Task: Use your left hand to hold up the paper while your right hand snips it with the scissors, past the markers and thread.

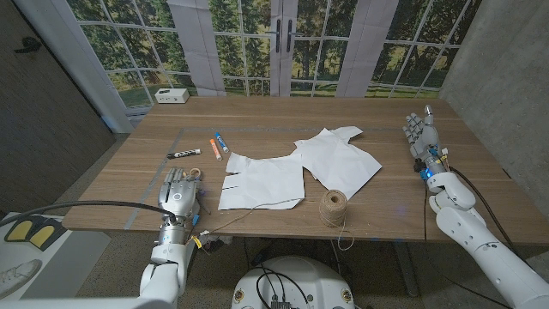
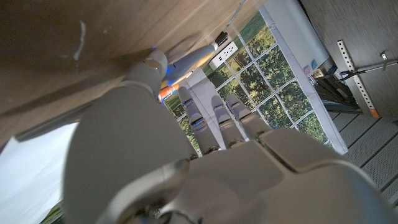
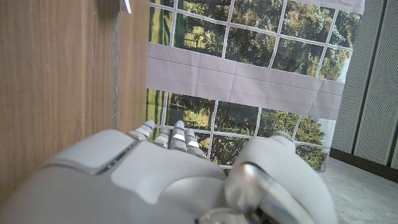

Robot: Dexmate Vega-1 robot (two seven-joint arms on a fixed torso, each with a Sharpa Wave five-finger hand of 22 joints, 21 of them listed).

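while my left hand (image 1: 179,190) sits at the lower left of the head view, fingers partly closed, most likely on a small item, my right hand (image 1: 422,134) stands at the right edge, loose and holding nothing. paper (image 1: 300,167) lies mid-frame, thread (image 1: 333,207) touching its lower edge, markers (image 1: 206,148) left of it.

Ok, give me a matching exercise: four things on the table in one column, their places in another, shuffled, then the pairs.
Things:
1. ball of twine
2. white box
3. black marker
4. left hand

Places:
A. far left corner of the table
B. near edge, just right of the nearer paper sheet
C. near left part of the table, beside the paper
D. left of the orange and blue markers

Pairs: 1-B, 2-A, 3-D, 4-C
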